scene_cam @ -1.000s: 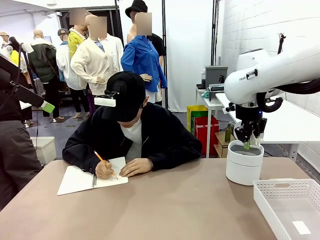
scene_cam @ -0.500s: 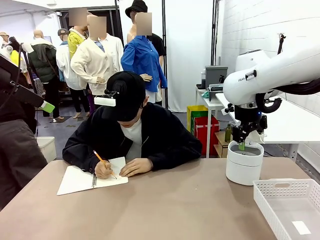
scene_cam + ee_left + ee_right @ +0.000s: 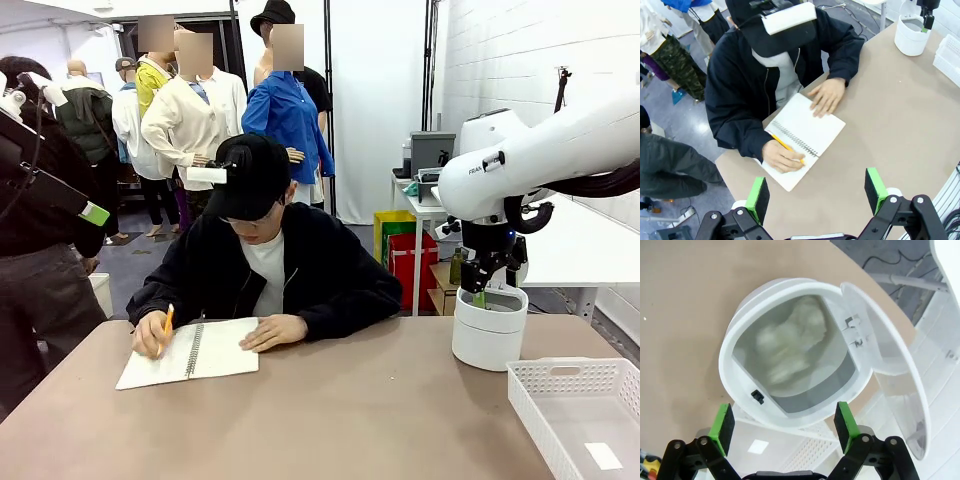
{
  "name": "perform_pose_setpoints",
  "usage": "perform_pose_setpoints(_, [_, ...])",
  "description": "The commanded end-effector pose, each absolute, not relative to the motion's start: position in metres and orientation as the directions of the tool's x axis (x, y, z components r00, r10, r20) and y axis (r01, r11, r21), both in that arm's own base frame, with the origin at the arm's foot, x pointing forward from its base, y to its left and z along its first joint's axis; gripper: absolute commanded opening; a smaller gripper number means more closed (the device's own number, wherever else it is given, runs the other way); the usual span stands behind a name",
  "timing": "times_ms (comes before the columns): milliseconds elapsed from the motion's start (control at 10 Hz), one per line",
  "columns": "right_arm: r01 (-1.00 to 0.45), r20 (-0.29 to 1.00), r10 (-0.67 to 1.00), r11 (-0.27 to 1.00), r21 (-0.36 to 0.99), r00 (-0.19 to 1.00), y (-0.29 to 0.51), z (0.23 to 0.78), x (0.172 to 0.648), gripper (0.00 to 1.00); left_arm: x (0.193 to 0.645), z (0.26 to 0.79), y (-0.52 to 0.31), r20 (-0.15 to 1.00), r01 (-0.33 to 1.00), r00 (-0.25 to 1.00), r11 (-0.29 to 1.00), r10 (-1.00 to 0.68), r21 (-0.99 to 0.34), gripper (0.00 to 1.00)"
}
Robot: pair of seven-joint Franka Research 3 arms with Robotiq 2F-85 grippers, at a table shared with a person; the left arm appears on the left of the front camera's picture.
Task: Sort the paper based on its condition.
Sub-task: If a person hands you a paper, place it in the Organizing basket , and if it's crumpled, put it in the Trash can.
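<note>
The paper [image 3: 790,340] lies as a crumpled white lump, blurred in the right wrist view, inside the round white bin [image 3: 727,352]. It sits below the rim and is clear of both pads. The bin's flip lid [image 3: 895,370] is swung open to one side. The right gripper [image 3: 784,421] hangs straight above the mouth with its jaws spread as wide as the bin's opening and nothing between them. In the front view the bin stands near the table's far right edge. Just near of it the white lattice tray [image 3: 530,415] fills the near right corner, with a small white slip [image 3: 603,455] on its floor. A narrow strip of table separates tray and bin. Leftward the brown table [image 3: 350,420] is bare across its whole middle, from near edge to far. At the far left lies the open spiral notebook [image 3: 190,352], its near corner close to the left edge. The seated person's one hand [image 3: 272,331] is flat on the page and the other hand [image 3: 152,330] holds a yellow pencil [image 3: 166,322]. Another person [image 3: 40,250] stands close to the table's left edge. The left gripper [image 3: 816,192] is high over the table, looking down on the notebook. Its fingers [image 3: 758,197] are set wide apart and hold nothing.
</note>
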State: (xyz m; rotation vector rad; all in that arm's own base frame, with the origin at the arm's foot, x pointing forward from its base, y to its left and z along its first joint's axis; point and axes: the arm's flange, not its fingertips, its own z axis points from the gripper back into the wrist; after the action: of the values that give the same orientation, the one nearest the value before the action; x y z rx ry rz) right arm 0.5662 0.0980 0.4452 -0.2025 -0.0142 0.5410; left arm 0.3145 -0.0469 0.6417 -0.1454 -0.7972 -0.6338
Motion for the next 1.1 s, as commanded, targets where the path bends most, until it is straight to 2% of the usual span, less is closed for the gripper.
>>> perform_pose_setpoints(0, [-0.498,0.019,0.517,0.832,-0.244,0.856,0.103,0.442,0.562,1.0,0.316,0.641,-0.047,0.716,0.58,0.519,0.807,-0.467,0.106,1.0])
perform_pose_setpoints(200, [-0.519,0.024,0.533,0.832,-0.198,0.846,0.108,0.455,0.551,1.0,0.316,0.641,-0.047,0.716,0.58,0.519,0.807,-0.467,0.106,1.0])
perform_pose_setpoints(400, [-0.5,-0.009,0.5,0.866,-0.004,0.866,0.125,0.478,0.513,1.0,0.316,0.641,-0.047,0.716,0.58,0.519,0.807,-0.467,0.106,1.0])
perform_pose_setpoints(500, [-0.507,0.004,0.507,0.862,0.025,0.862,0.131,0.482,0.496,1.0,0.316,0.641,-0.047,0.716,0.58,0.519,0.807,-0.467,0.106,1.0])
perform_pose_setpoints(700, [-0.561,0.061,0.559,0.827,0.023,0.827,0.143,0.484,0.474,1.0,0.316,0.641,-0.047,0.716,0.58,0.519,0.807,-0.467,0.106,1.0])
perform_pose_setpoints(1000, [-0.524,0.022,0.523,0.852,0.021,0.852,0.148,0.491,0.482,1.0,0.316,0.641,-0.047,0.716,0.58,0.519,0.807,-0.467,0.106,1.0])
